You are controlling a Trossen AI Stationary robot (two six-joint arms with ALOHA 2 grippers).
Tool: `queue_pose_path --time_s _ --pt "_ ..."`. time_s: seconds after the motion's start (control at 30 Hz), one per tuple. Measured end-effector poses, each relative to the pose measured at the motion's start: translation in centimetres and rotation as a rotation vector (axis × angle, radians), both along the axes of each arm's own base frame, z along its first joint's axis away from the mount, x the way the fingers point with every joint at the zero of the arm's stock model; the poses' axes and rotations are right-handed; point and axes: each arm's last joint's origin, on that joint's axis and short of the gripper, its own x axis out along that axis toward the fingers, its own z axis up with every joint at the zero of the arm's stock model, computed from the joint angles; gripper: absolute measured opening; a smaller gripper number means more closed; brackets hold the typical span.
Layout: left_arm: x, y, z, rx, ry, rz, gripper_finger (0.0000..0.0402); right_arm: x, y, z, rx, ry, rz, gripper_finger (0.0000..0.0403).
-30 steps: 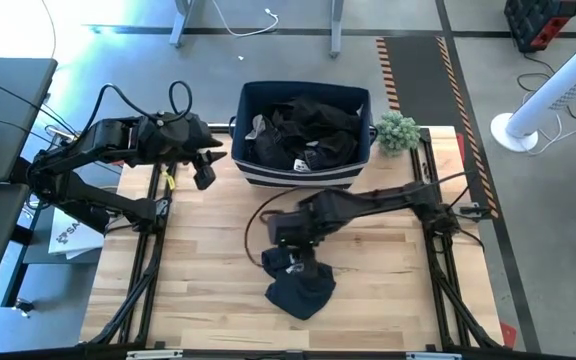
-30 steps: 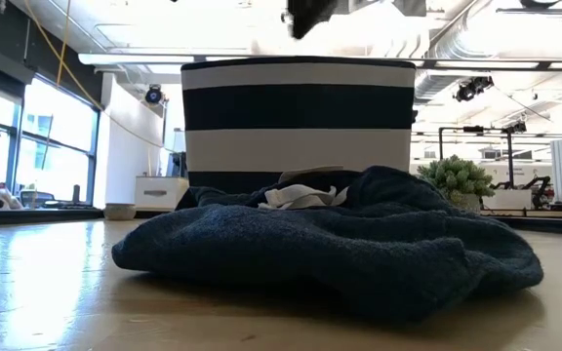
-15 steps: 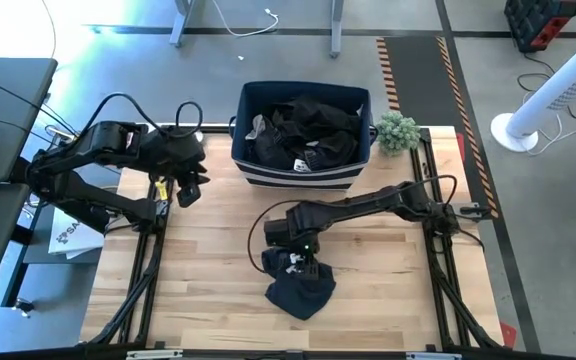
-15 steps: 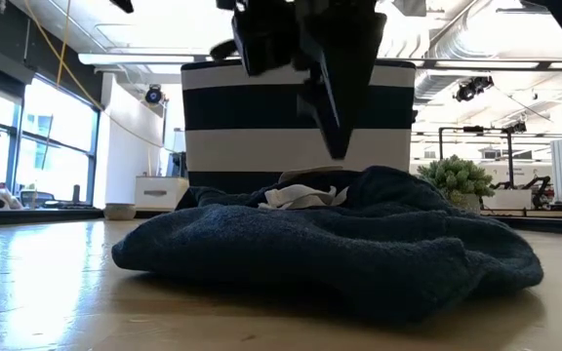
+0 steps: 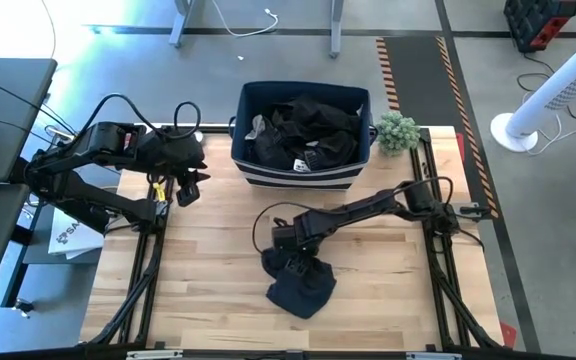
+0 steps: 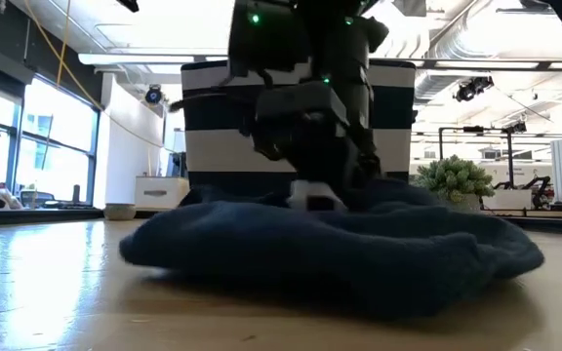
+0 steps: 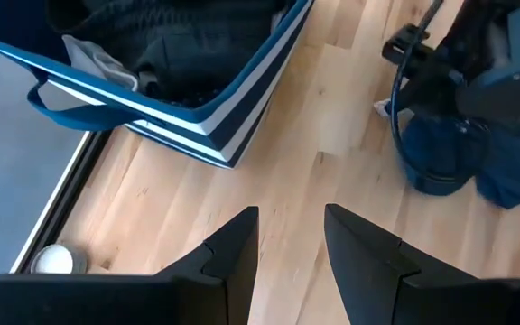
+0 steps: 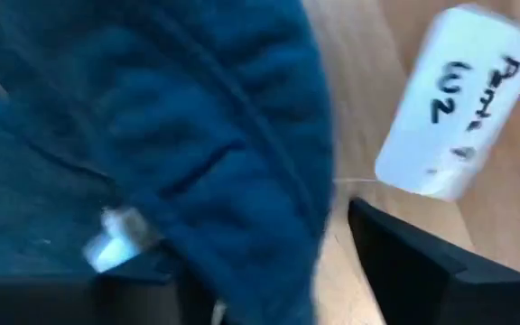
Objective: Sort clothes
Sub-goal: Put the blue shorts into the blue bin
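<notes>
One dark blue garment is crumpled on the counter around 6 o'clock, its long axis running roughly 11 to 5, and the right end effector is pressed onto its 11 o'clock end with fingers spread wide, a white label just beside them. The striped bin at 12 o'clock holds a pile of black clothes I can't count, with one small potted plant beside it. The left end effector hangs partly open and empty over at 10 o'clock.

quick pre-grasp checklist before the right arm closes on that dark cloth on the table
1. Right gripper down at the dark blue garment: ok, it is right at the cloth's near-bin edge.
2. Right fingers apart for a pinch: ok, with fabric between them in the right wrist view.
3. White label out of the pinch: cannot tell, it lies right beside one finger.
4. Left gripper out of the way: ok, open, beside the bin.
5. Bin has room: cannot tell, dark clothes already fill it.
</notes>
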Motion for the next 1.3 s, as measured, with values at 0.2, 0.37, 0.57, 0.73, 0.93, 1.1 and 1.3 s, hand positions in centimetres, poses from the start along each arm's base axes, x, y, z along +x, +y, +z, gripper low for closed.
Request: queue_pose_path --time_s 0.2,0.37,0.57,0.73,0.93,1.1,1.3 --pt "0.1 0.1 -0.2 0.004 -0.004 0.017 0.0126 -2.0 -0.6 -0.2 0.032 0.193 0.042 0.0086" --pt "0.5 0.1 0.0 -0.006 -0.052 0.045 0.0126 -0.9 -2.2 6.0 0.020 0.027 0.223 0.0026" --pt "1.2 0.2 0.6 -0.011 -0.153 0.062 0.0126 -1.3 -6.7 19.7 0.020 -0.336 0.246 0.0010" --pt "1.8 0.3 1.3 0.006 -0.248 0.072 0.0126 -3.9 -11.5 31.1 -0.034 -0.859 0.079 0.0018" --pt "2.2 0.4 1.7 0.031 -0.309 0.094 0.0126 -8.4 -16.6 36.9 -0.308 -1.254 -0.250 0.0007" --pt "2.3 0.5 1.9 0.052 -0.330 0.114 0.0126 -11.2 -19.9 37.7 -0.609 -1.171 -0.457 0.0010" --pt "2.5 0.6 2.4 0.075 -0.383 0.138 0.0126 -11.4 -23.1 32.2 -0.543 -0.766 -0.556 0.0015"
